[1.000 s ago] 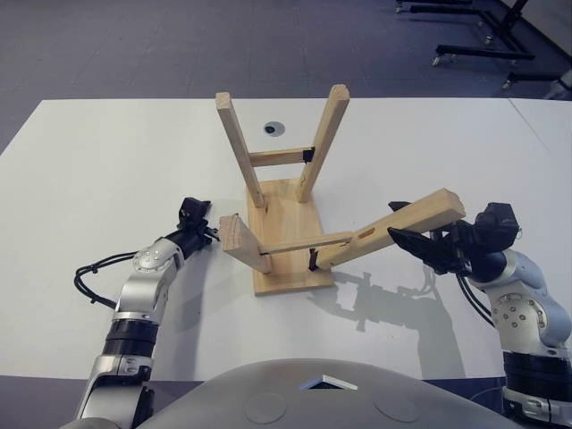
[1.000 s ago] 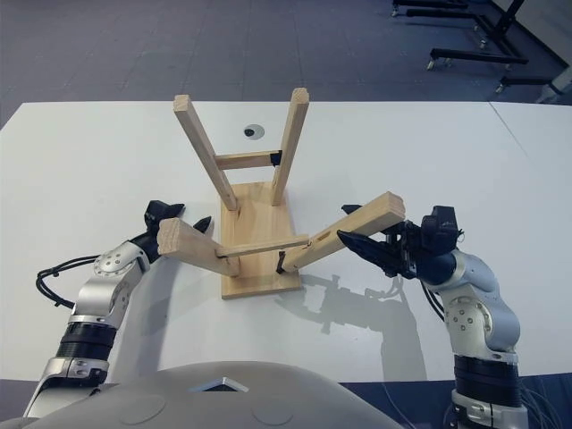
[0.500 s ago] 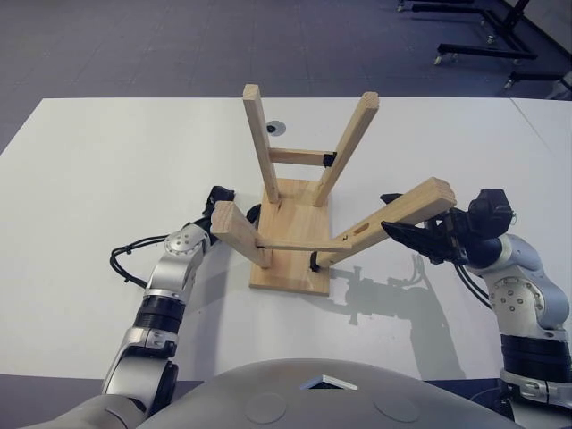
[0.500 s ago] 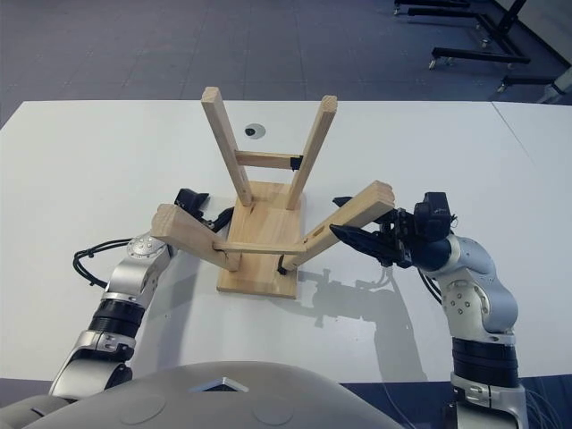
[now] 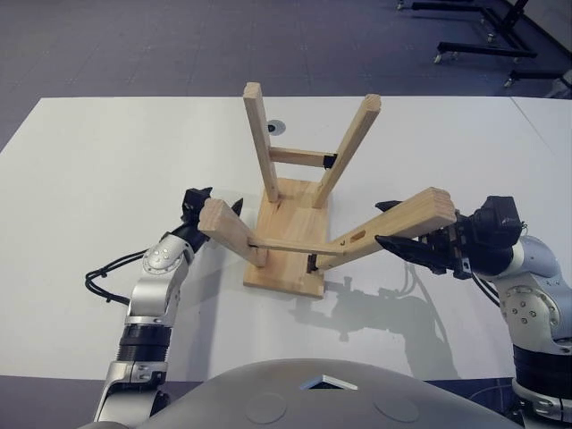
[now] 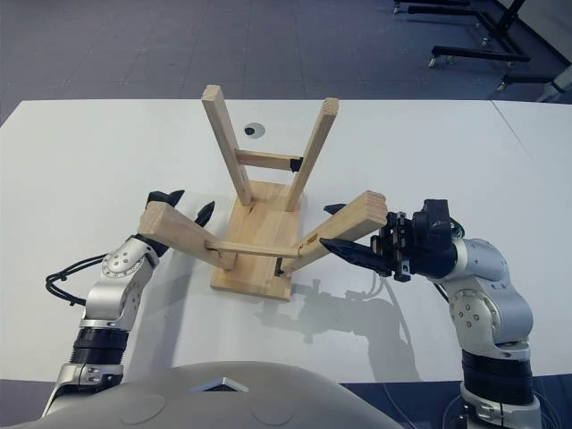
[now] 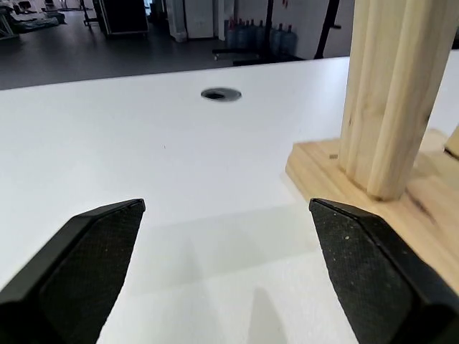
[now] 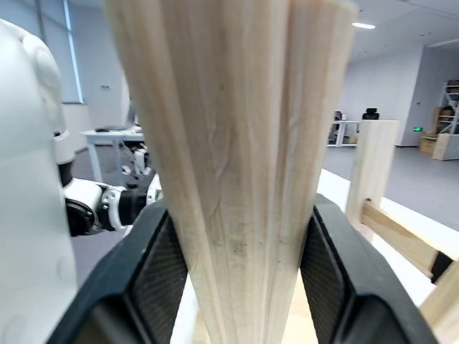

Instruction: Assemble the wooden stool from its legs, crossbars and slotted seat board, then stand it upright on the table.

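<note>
The pale wooden stool (image 5: 284, 268) lies inverted, 4 legs up. The right gripper (image 5: 386, 223) grasps its near right leg (image 5: 357, 239); the left gripper (image 7: 227, 206) gapes beside the near left leg (image 5: 225, 230).

Head stereo overlooking stool (image 5: 284, 268), wrist cameras close

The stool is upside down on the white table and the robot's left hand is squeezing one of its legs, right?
Not quite: it is the right hand that squeezes a leg. The right wrist view shows the wood clamped in it, while the left hand is open and holds nothing. The stool is upside down on the white table, as you said.
</note>
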You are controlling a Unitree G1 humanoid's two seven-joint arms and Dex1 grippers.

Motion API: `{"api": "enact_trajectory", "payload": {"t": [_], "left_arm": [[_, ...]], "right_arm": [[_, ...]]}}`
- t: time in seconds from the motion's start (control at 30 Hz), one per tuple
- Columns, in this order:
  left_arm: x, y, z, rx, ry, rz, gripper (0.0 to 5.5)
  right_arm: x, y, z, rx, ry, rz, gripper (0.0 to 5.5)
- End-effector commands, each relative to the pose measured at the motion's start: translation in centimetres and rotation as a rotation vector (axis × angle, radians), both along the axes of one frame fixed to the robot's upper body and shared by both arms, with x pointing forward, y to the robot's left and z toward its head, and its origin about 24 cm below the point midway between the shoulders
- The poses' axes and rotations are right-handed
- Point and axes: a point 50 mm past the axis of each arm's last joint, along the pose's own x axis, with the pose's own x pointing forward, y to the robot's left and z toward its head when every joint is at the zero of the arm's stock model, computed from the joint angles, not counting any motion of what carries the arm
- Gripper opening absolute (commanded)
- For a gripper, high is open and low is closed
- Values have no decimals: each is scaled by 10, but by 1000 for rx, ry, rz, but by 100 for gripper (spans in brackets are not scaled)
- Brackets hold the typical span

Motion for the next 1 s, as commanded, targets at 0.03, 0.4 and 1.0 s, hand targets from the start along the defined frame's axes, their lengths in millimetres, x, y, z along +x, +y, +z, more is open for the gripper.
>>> {"api": "enact_trajectory", "payload": {"t": [0.03,0.4,1.0], "left_arm": [[5,-9,57,-174,-193,-24,421],[-39,-20,193,-428,-502,-293,421],[-61,-20,152,-194,-178,-400,421]], "right_arm": [[-2,-1,-1,-5,6,-2,207],[-14,-5,-9,3,-3,-113,207],[-19,0,-15,20,-11,-148,207]]}}
